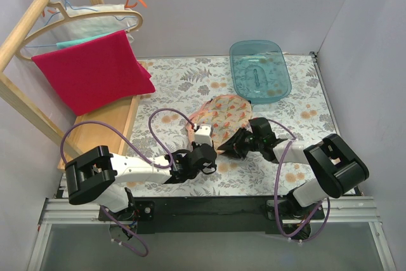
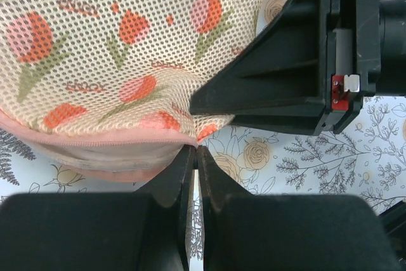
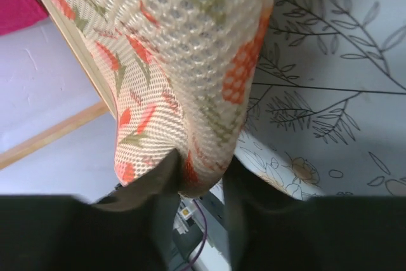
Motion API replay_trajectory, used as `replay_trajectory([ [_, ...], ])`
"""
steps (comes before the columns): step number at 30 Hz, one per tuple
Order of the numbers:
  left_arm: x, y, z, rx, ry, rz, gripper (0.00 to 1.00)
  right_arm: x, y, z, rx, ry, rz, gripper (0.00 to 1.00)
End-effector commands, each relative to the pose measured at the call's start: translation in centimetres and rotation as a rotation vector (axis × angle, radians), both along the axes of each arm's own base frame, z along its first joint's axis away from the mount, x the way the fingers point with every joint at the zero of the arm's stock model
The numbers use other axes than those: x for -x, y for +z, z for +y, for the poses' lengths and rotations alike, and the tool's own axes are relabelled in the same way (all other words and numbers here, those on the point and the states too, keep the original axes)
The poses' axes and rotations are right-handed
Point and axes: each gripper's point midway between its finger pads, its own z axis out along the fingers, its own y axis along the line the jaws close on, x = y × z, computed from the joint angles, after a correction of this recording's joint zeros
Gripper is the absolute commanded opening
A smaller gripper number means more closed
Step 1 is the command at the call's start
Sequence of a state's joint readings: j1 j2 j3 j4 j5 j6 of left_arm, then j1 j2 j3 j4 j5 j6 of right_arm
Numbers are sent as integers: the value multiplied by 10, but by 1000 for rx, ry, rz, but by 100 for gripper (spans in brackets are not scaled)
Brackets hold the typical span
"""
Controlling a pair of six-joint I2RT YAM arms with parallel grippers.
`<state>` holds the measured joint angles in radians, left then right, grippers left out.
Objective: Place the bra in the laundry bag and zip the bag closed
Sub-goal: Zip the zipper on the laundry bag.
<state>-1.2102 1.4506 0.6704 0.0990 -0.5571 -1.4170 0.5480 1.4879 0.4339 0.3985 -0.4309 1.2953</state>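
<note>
The laundry bag (image 1: 223,113) sits mid-table on the floral table (image 1: 304,103), and I've got both arms on its near end. My right gripper (image 3: 198,179) is about half open with a bunched fold of the mesh squeezed between its fingers (image 3: 162,179), so that end looks pinched up off the surface. My left gripper (image 2: 196,153) is fully closed, tips pressed together right at the pink zipper edge. Honestly can't tell whether it's got any of the edge caught. Further back there's a teal tub (image 1: 260,71), and a red towel (image 1: 95,74) hangs on the wooden rack (image 1: 19,36) at far left.
</note>
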Motion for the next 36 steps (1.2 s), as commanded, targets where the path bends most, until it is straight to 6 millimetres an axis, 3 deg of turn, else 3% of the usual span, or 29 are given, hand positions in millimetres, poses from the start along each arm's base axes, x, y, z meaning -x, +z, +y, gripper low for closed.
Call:
replay_trajectory([
  [1, -2, 9, -1, 16, -1, -18, 0, -14, 7, 1, -14, -54, -52, 21],
  [4, 0, 4, 3, 7, 5, -11, 0, -10, 2, -5, 2, -69, -49, 3],
  [6, 0, 2, 7, 1, 12, -7, 0, -9, -3, -12, 11, -83, -37, 2],
  [10, 4, -8, 26, -22, 42, 6, 0, -14, -9, -25, 20, -114, -29, 1],
  [19, 15, -27, 62, -71, 93, 47, 0, -27, -7, -33, 15, -138, -37, 1],
  [27, 18, -35, 71, -109, 95, 53, 0, -34, -5, -39, 5, -144, -40, 1],
  [33, 17, -27, 55, -91, 42, 39, 0, -33, -1, -39, -10, -135, -44, 1],
  [34, 13, -15, 41, -37, 25, 19, 7, -32, -1, -39, -10, -134, -41, 1],
  [36, 15, -17, 28, -43, -34, 18, 20, -32, 1, -38, -17, -129, -43, 1],
])
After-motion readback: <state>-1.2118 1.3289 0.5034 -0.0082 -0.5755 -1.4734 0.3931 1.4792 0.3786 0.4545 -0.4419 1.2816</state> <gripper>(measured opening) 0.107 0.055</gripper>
